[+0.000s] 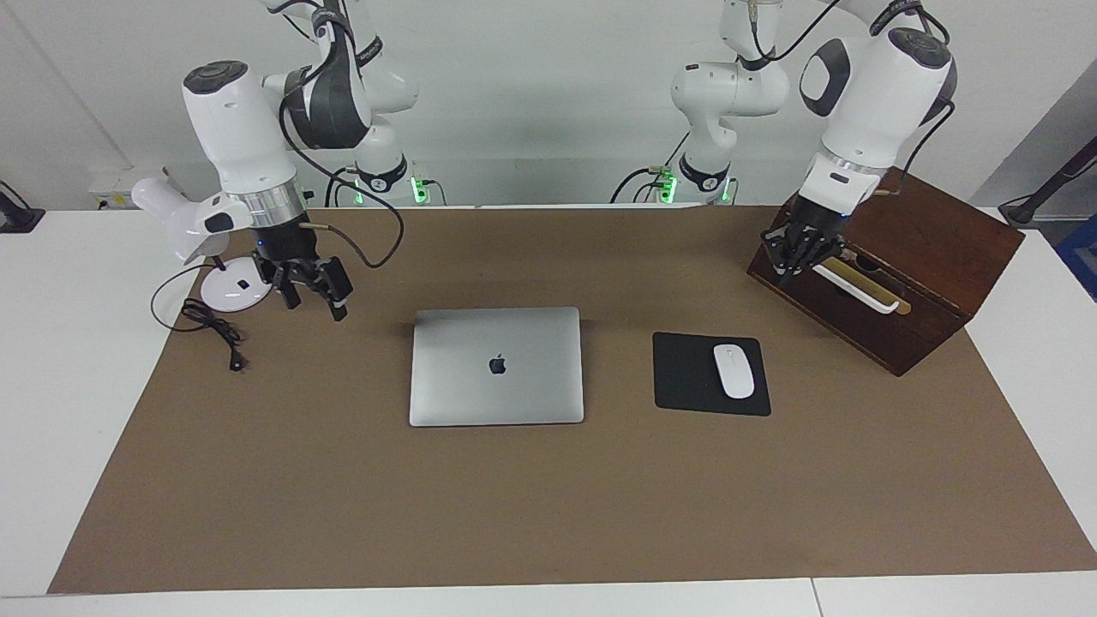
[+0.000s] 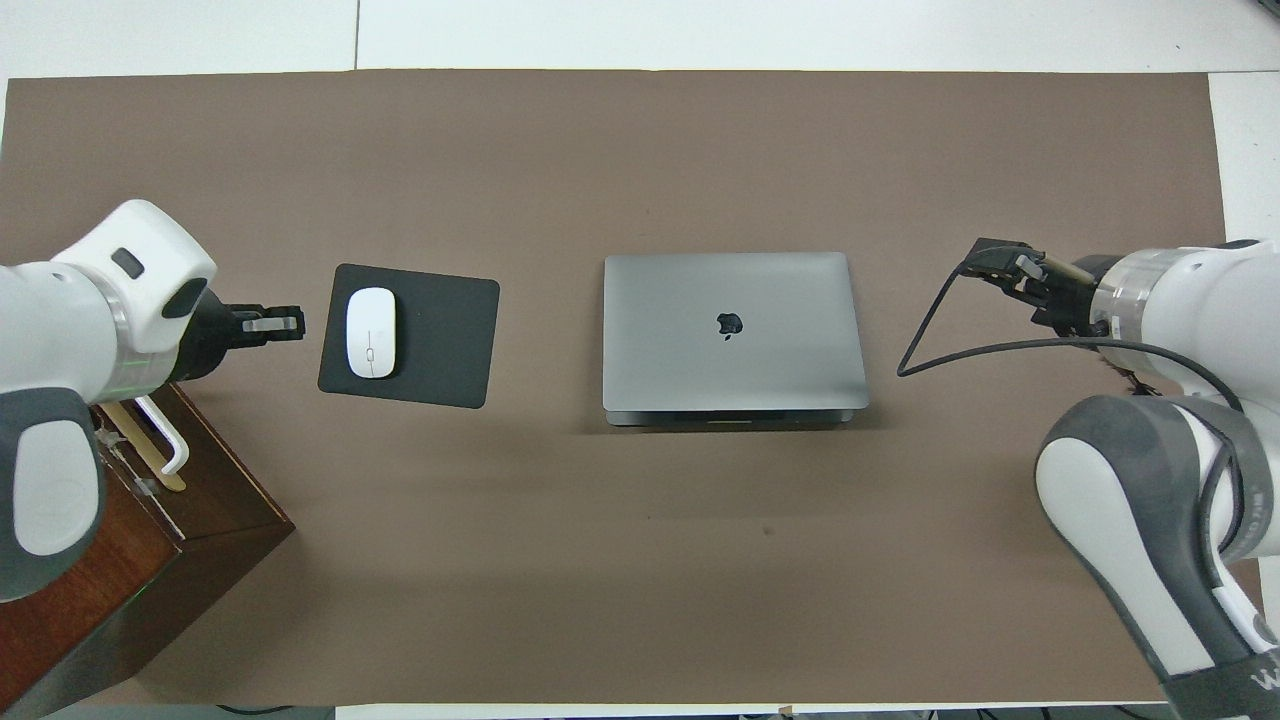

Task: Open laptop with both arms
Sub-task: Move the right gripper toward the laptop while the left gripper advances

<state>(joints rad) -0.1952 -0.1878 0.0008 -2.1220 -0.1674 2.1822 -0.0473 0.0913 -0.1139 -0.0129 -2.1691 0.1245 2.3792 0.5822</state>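
The laptop [image 1: 497,366] lies closed and flat on the brown mat [image 1: 548,514], its lid with the dark apple logo facing up; it also shows in the overhead view [image 2: 730,330]. My right gripper [image 1: 313,296] hangs open and empty above the mat toward the right arm's end, well clear of the laptop; it shows in the overhead view [image 2: 1002,262] too. My left gripper [image 1: 795,257] hangs by the front of the wooden box, apart from the laptop; in the overhead view [image 2: 272,323] it sits beside the mouse pad. Neither gripper touches the laptop.
A black mouse pad [image 1: 686,377] with a white mouse [image 1: 734,370] lies beside the laptop toward the left arm's end. A dark wooden box [image 1: 934,257] with a pale handle [image 1: 861,289] stands there too. A white desk lamp [image 1: 231,296] and its black cable [image 1: 210,326] sit by my right gripper.
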